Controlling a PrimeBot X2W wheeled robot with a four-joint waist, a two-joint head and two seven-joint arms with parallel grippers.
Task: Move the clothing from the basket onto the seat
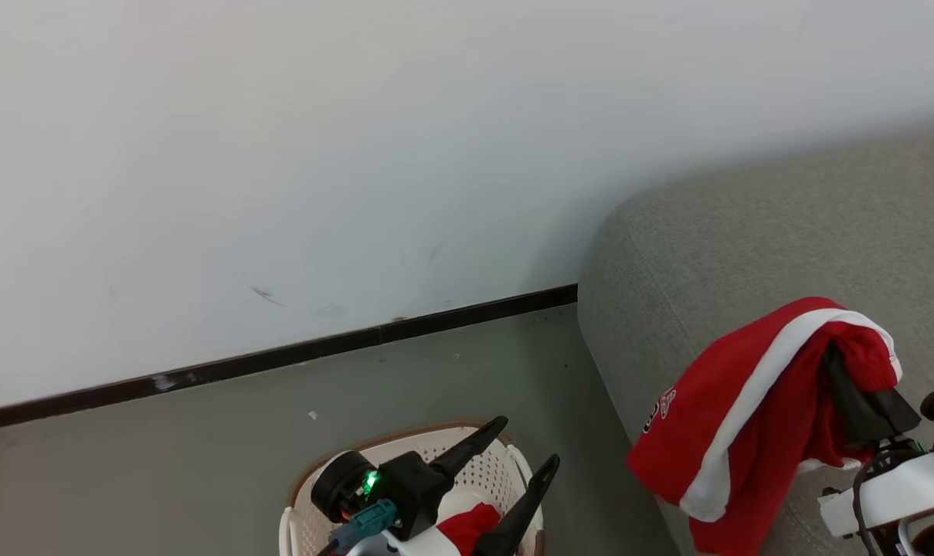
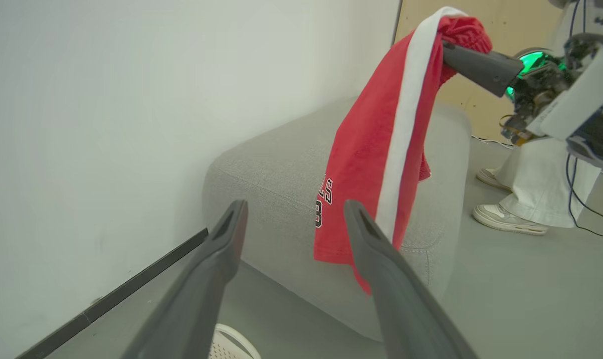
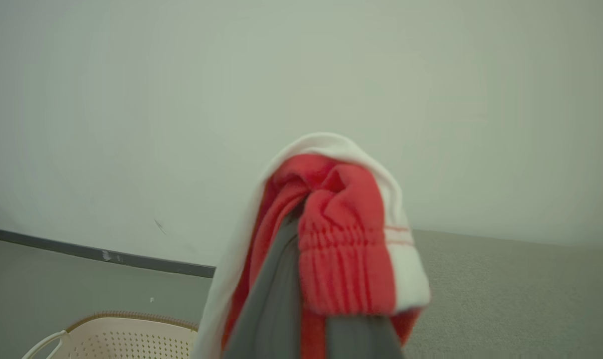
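Down at the bottom of the head view, the left gripper [image 1: 527,442] is over the basket [image 1: 405,434]. Its two dark fingers are spread wide and hold nothing. A bit of red cloth [image 1: 470,525] lies inside the basket. The basket sits on the grey floor [image 1: 204,448], near the white wall [image 1: 358,154]. On the right, the right gripper [image 1: 837,363] is squeezed tight on a pair of red shorts [image 1: 745,417] with a white stripe. The shorts hang down from it over the edge of the grey sofa [image 1: 745,247].

From the left wrist view, the left gripper's fingers stand far apart with only air between them. Past them, the red shorts hang from the right gripper, up in the air by the sofa's round corner. I cannot tell if they touch the sofa. Black letters and a number show low on the shorts. A person's white shoes [image 2: 508,220] and white trousers [image 2: 535,179] are on the floor beyond the sofa.

From the right wrist view, the stretchy top of the shorts is bunched over the tips of the right gripper's grey fingers. The basket's brown rim shows at the lower left and the sofa at the lower right.
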